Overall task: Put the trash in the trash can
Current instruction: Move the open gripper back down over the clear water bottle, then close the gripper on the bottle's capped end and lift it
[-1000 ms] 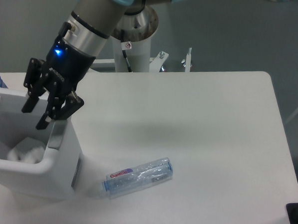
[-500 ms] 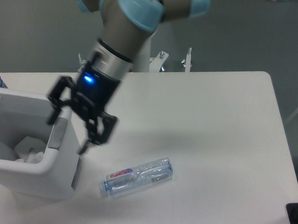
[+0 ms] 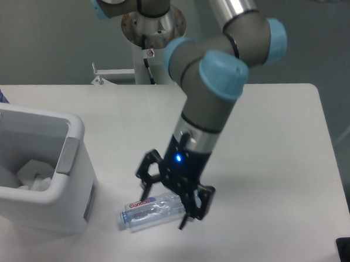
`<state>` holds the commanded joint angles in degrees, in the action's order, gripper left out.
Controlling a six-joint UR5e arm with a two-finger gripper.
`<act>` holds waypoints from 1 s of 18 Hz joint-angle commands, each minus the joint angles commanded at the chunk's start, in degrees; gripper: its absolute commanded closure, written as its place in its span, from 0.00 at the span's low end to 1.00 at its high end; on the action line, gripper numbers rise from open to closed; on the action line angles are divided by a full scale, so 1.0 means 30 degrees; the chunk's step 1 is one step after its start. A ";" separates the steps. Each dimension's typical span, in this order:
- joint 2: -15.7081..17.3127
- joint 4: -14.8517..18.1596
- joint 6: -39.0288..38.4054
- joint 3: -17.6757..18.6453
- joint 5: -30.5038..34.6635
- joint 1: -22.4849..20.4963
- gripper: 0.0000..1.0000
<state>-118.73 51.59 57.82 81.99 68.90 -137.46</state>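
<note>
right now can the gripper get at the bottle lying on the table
Probably yes. The gripper hangs open directly over the bottle, fingers either side of its right half, with nothing lying between them. The trash can stands off to the left, clear of the approach.

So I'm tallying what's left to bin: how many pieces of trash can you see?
2. The plastic bottle lies on the table under the open claw. A crumpled white wrapper is already inside the trash can. More could be hidden in the can.
</note>
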 joint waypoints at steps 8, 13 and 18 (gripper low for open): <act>-0.1290 0.0850 0.0733 0.0325 0.2258 0.1728 0.00; -0.1905 0.1228 0.1670 0.0325 0.2988 0.2372 0.00; -0.2257 0.2372 0.1760 0.0383 0.4016 0.3076 0.00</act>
<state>-125.51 58.71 63.11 83.14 80.95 -128.23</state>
